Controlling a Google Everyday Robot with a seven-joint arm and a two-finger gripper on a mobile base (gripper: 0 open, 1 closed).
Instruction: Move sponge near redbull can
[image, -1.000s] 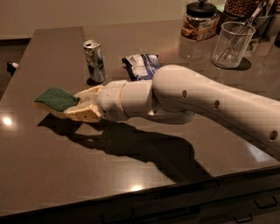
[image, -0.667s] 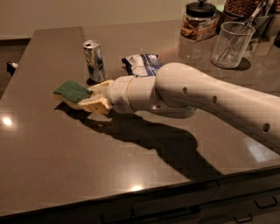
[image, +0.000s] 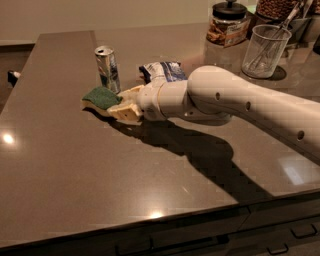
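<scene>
Sponge (image: 101, 96) in shot, upper L of the dark worktop (image: 60, 165), green scouring face up, pale foam edge peeking out along its L rim. It's right at the foot of the redbull can (image: 107, 68), just in front and a touch L of it. Whether they touch, can't tell from this angle.

The can stands upright, silver w/ blue markings, pull-tab top catching the light.

The jaws come in from the R, cream-coloured, low over the worktop. They're opening at the R end of the sponge, one finger above it and one below. Whether the sponge rests on the worktop or hangs just off it, can't tell. A dark shadow (image: 165, 137) sits tight under the sponge and the jaws and runs on to the R below the arm.

The big white arm (image: 240, 102) stretches across from the R edge, nearly level w/ the surface.

Behind the wrist there's a crinkled blue-and-white snack bag (image: 162, 71), lying flat, near the can but apart from it.

Far back R is a clear glass beaker (image: 261, 50) w/ a wire whisk (image: 282, 25) leaning in it. L of that is a jar (image: 227, 25) w/ a black lid.
</scene>
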